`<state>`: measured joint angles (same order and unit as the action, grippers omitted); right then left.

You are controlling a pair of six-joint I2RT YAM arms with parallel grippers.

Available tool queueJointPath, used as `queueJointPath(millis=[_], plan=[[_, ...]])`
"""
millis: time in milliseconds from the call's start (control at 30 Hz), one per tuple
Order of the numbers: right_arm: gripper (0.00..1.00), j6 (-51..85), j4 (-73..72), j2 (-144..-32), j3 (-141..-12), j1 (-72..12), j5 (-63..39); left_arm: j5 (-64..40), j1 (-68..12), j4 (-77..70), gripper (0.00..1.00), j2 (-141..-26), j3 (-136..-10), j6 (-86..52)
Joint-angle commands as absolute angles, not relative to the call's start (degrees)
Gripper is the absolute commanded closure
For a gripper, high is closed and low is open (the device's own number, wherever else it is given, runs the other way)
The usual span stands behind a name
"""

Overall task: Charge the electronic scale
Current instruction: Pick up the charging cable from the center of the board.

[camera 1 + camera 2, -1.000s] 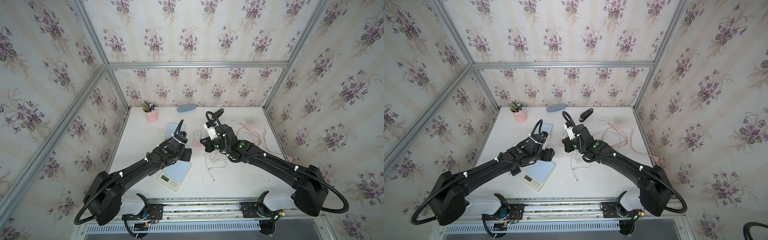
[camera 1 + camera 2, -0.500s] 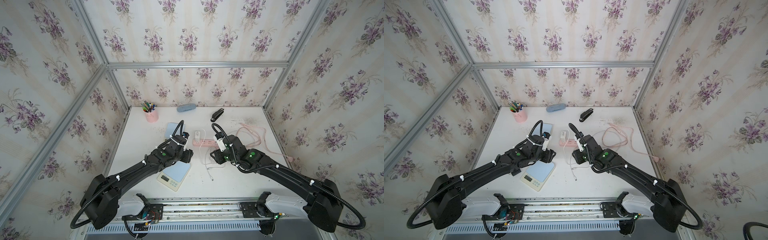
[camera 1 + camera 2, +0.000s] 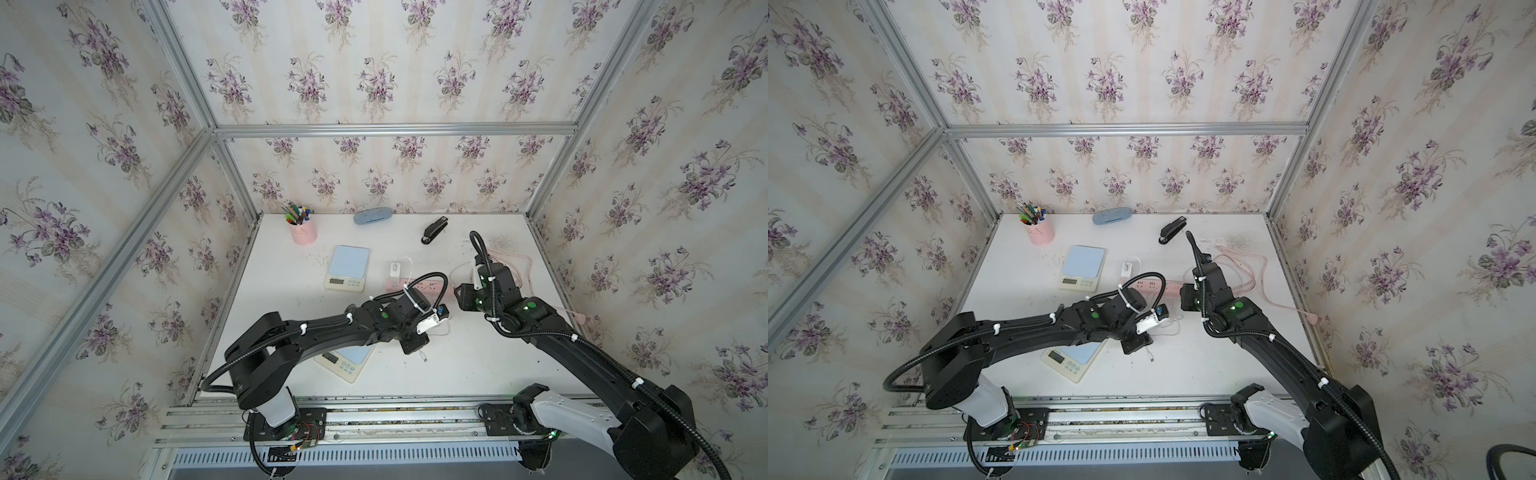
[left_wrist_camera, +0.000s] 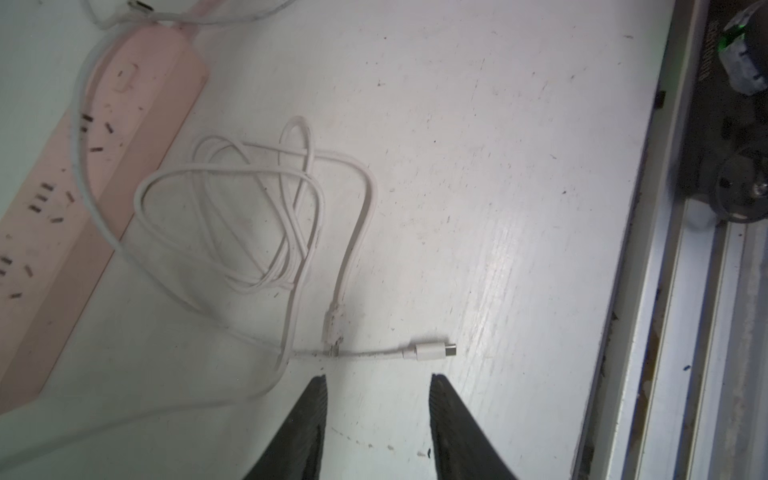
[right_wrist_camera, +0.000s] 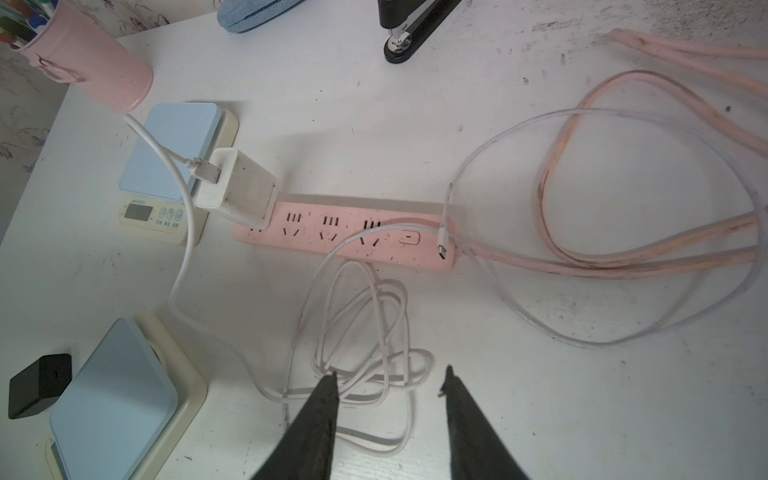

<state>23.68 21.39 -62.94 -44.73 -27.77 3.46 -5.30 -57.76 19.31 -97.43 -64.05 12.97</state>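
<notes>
Left tool and right tool: part open, empty. The plug near the power strip lies flat; a skewed pinch may skid it or snag the coil

The white table carries a pink pen cup at eleven o'clock, a blue case at twelve and a black stapler at one. A pink power strip lies mid-table beside tangled white cable. One electronic scale sits at ten, and another scale at seven.

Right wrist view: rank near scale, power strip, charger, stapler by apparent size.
1. Near scale: largest, though nearest the camera and cropped.
2. Power strip.
3. Charger and stapler: look alike; the stapler is cropped by the frame, so no ranking.
</notes>
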Motion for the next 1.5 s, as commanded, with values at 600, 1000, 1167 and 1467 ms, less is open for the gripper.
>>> queueJointPath(millis=[600,1000,1167,1467], plan=[[0.56,19.6,20.4,-62.0,-44.0,-27.3,2.7,1.9,-58.4,28.7,0.85,-114.2,-73.7,14.1],[0.5,3.3,13.2,-51.6,-42.9,-27.4,-7.4,-12.6,-52.4,34.9,1.0,-96.8,-75.7,22.7],[0.41,-7.3,11.6,-53.7,-45.5,-30.3,-15.5,-24.6,-45.4,40.7,1.0,-91.1,-77.1,25.9],[0.39,-16.5,18.2,-65.1,-53.2,-35.1,-29.3,-35.5,-37.5,45.8,1.0,-88.9,-76.9,28.0]])
